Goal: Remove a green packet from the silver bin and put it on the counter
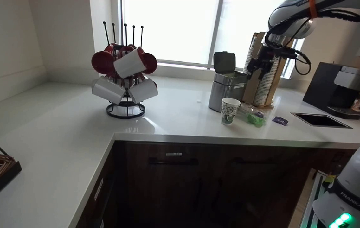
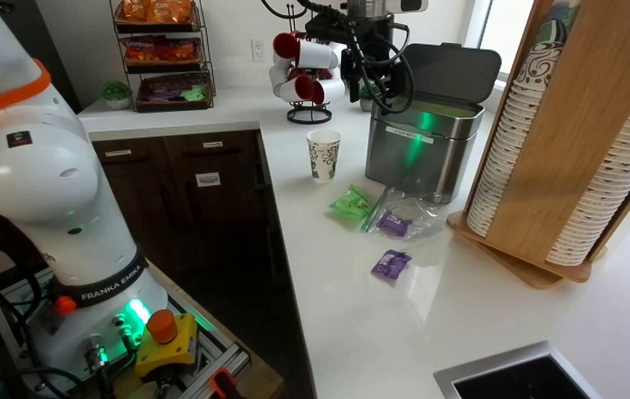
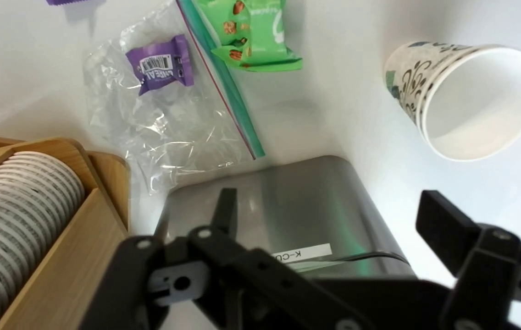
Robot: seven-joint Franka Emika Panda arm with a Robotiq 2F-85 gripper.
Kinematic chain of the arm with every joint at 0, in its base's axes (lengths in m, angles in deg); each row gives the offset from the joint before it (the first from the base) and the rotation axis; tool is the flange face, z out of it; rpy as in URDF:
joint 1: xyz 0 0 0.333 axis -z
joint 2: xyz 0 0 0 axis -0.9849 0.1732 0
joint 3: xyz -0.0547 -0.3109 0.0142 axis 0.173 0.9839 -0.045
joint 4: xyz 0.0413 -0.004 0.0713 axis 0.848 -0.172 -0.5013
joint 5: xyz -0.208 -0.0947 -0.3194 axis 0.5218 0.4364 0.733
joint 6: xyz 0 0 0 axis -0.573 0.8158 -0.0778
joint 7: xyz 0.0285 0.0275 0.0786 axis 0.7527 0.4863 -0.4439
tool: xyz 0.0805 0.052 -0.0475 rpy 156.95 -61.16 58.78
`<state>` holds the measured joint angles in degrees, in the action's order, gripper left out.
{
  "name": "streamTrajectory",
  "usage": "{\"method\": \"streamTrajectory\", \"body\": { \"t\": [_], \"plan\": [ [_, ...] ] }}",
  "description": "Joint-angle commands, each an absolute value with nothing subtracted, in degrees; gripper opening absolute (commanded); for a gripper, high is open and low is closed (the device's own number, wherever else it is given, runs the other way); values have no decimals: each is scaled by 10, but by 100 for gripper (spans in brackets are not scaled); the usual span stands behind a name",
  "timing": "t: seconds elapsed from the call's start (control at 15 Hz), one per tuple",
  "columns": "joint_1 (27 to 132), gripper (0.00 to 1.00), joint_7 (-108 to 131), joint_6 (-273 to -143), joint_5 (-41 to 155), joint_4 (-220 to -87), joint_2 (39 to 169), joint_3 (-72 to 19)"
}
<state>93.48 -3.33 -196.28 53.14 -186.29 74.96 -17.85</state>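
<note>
The green packet (image 1: 256, 119) lies on the pale counter (image 1: 173, 126) beside a clear zip bag; it also shows in the other views (image 2: 351, 204) (image 3: 256, 34). The silver bin (image 2: 417, 155) stands upright with its lid raised; its inside is mostly hidden. In the wrist view its labelled front wall (image 3: 297, 197) lies beyond and between my fingers. My gripper (image 3: 334, 213) is open with nothing between its fingers. In an exterior view my gripper (image 1: 257, 68) hangs at about the bin's rim height, close to its opening.
A paper cup (image 2: 324, 158) stands by the bin. A clear bag (image 2: 417, 213) holds a purple packet; another purple packet (image 2: 391, 264) lies nearby. A wooden cup dispenser (image 2: 564, 166) stands close beside the bin. A mug rack (image 1: 126, 79) and a counter cut-out (image 1: 321, 120) are farther off.
</note>
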Motion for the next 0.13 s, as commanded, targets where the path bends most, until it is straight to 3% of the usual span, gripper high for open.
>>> {"method": "streamTrajectory", "body": {
  "t": [0.0, 0.07],
  "plan": [
    [933, 100, -20, -1992, 555, -1905, 713, -177],
    [928, 100, -32, -1964, 536, -1869, 740, -172]
  ]
}}
